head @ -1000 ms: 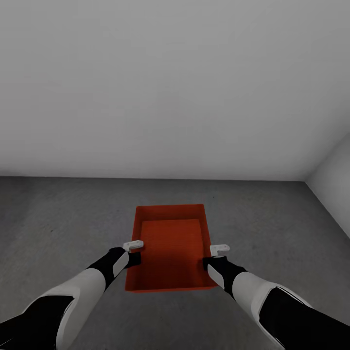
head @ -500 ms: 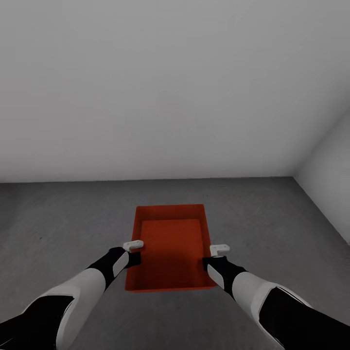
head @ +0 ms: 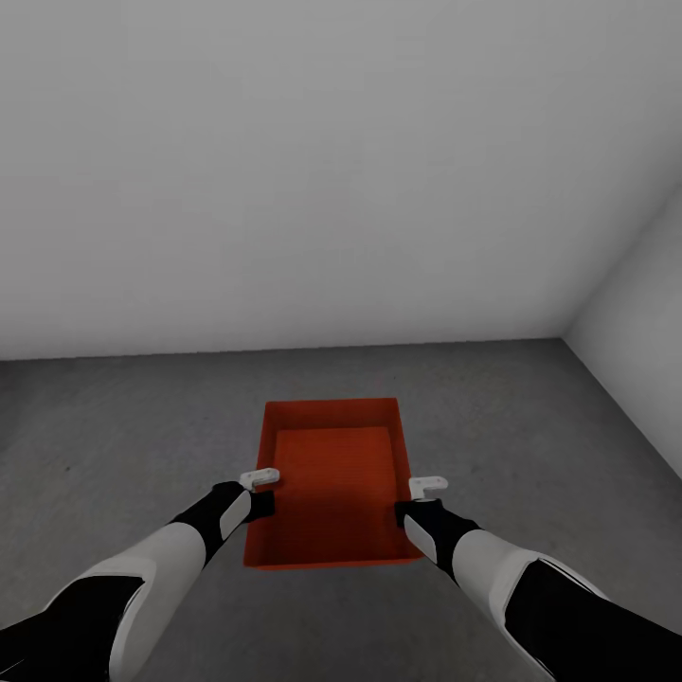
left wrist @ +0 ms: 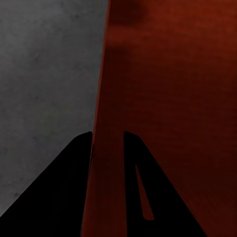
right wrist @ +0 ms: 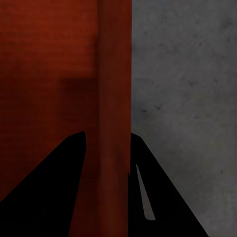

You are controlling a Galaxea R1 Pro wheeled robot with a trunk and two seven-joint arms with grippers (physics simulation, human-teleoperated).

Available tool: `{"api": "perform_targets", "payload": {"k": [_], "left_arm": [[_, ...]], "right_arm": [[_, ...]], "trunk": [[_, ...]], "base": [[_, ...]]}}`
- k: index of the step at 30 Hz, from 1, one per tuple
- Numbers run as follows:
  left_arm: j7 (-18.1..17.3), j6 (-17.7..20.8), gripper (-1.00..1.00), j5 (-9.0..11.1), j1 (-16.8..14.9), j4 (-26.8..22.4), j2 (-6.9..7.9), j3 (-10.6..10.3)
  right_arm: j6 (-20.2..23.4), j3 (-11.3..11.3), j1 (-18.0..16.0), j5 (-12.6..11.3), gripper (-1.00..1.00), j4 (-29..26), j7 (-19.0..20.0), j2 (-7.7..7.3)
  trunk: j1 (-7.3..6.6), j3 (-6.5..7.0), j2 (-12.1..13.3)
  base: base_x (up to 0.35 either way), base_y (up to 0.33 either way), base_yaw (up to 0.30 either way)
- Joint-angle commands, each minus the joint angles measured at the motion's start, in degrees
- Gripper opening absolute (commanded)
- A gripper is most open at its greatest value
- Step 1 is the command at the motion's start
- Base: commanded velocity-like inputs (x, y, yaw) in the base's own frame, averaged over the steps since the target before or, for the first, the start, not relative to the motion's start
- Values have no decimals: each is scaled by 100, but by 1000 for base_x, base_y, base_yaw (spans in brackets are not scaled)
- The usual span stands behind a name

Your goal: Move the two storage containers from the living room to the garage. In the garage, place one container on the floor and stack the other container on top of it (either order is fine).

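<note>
Garage floor (head: 114, 417) swung leftward since earlier, left gripper (left wrist: 107, 136) and right gripper (right wrist: 107, 136) still clamping storage container (head: 333, 478) walls

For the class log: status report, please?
Left gripper and right gripper shut on bin walls. Bin held over grey floor. White wall ahead, nothing between.

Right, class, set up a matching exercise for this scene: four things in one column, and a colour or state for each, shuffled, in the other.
Things:
1. bin
2. floor
3. wall
4. left gripper

Colour or state:
A. plain white
B. shut on the bin's side wall
C. orange-red, open on top
D. dark grey, mottled

Pairs: 1-C, 2-D, 3-A, 4-B
</note>
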Motion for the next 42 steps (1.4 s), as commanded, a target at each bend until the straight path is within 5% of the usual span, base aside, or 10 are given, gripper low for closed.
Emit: {"api": "perform_targets", "payload": {"k": [1, 12, 42], "left_arm": [[-15, -73, -100, -3, -3, -61, -6, 97], [-15, -80, -100, -3, -3, -61, -6, 97], [-24, -77, -100, -3, -3, -61, -6, 97]], "right_arm": [[25, 209, 0, -157, -100, 12, 17, 24], [26, 205, 0, -157, -100, 12, 17, 26], [26, 205, 0, -157, -100, 15, 17, 16]], "trunk": [[22, -22, -44], [264, -220, -485], [264, -451, -485]], "base": [[0, 0, 0], [0, 0, 0], [0, 0, 0]]}}
